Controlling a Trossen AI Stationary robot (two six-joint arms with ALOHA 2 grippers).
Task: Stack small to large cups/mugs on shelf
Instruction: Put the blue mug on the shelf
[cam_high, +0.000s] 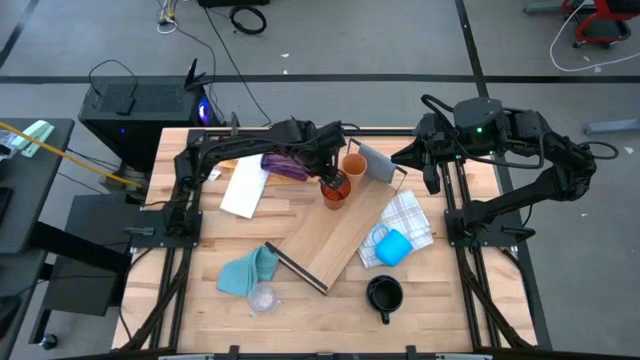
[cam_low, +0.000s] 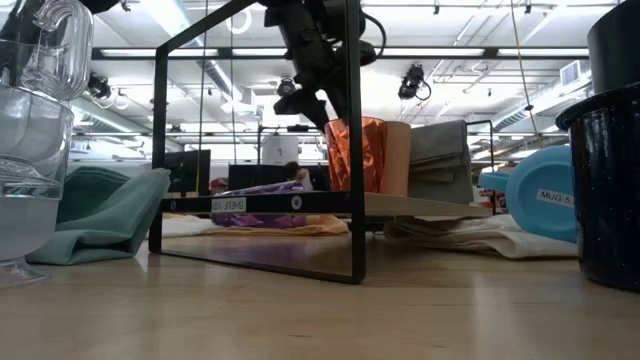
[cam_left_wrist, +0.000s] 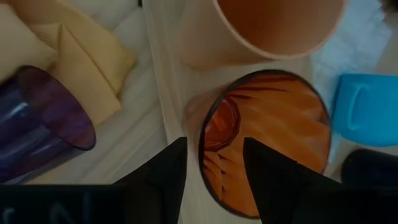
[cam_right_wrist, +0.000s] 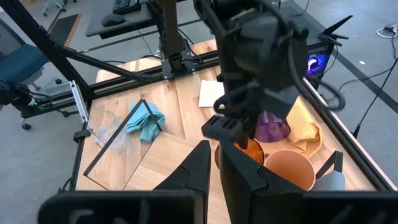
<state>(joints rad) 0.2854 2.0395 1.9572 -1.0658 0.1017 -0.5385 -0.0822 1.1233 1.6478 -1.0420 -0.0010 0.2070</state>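
The left claw (cam_high: 331, 178) hangs over the amber cup (cam_high: 336, 191), which stands upright on the shelf (cam_high: 330, 243) near its grey end panel, toward the far side of the surface (cam_high: 440, 310). From the wrist view the fingers (cam_left_wrist: 165, 171) straddle the near rim of the amber cup (cam_left_wrist: 267, 140), one outside the wall and one over the mouth, a narrow gap between them; whether they already pinch the wall I cannot tell. The cup looks like thin ribbed translucent plastic: light, a bit springy, slick on the outside, so a rim pinch should carry it easily but could flex or tip it if squeezed hard. The tan cup (cam_high: 353, 165) stands just beside it, nearly touching, so there is little room on that side. The purple tumbler (cam_high: 283, 166) lies on its side off the shelf near the far edge. The blue mug (cam_high: 392, 246) rests on the checked cloth (cam_high: 408, 222), the black mug (cam_high: 384, 295) near the front edge; both look heavier and stiffer. The clear cups (cam_high: 262, 297) near the front look fragile and slippery. The right claw (cam_high: 432, 176) waits above the far right corner, nearly closed and empty.
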